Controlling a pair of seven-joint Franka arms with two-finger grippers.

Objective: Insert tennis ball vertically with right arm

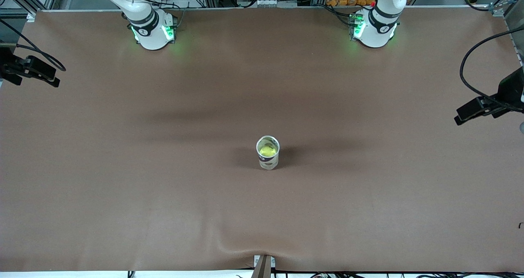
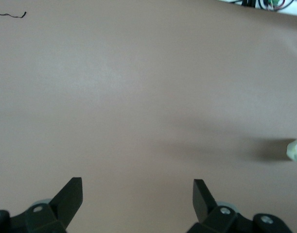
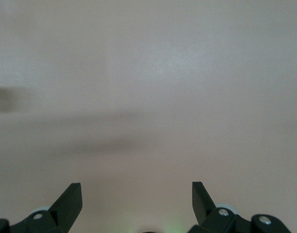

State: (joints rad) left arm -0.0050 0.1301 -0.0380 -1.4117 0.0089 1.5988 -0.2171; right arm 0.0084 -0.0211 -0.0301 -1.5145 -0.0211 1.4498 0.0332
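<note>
Nearest the front camera, at six o'clock on the table's edge, a small grey bracket [image 1: 263, 265] pokes up where the brown table cover [image 1: 123, 196] puckers; nothing else lies down there.

Just past that, close to the centre of the table, a clear tube [image 1: 268, 152] stands upright with its mouth open to the ceiling, and the tennis ball [image 1: 268, 150] sits inside it, yellow-green showing through the rim; standing upright is what lets a ball drop straight down, so I judge the insertion already done.

In the left wrist view the tube peeks in at the frame's edge, well apart from that gripper.

Out at three o'clock and nine o'clock, the black left and right grippers, in that order, hang over the table's ends.

Farthest off, at about eleven o'clock, the right arm's base [image 1: 152, 30] glows green; at one o'clock the left arm's base [image 1: 374, 28] does likewise; both arms rise out of the front view.

The right gripper [image 3: 137, 194] hangs over bare cover, fingers spread wide and holding nothing, which suits a hand that has let go and drawn clear; the left gripper [image 2: 137, 193] is likewise spread and empty over bare cover, on the move.
</note>
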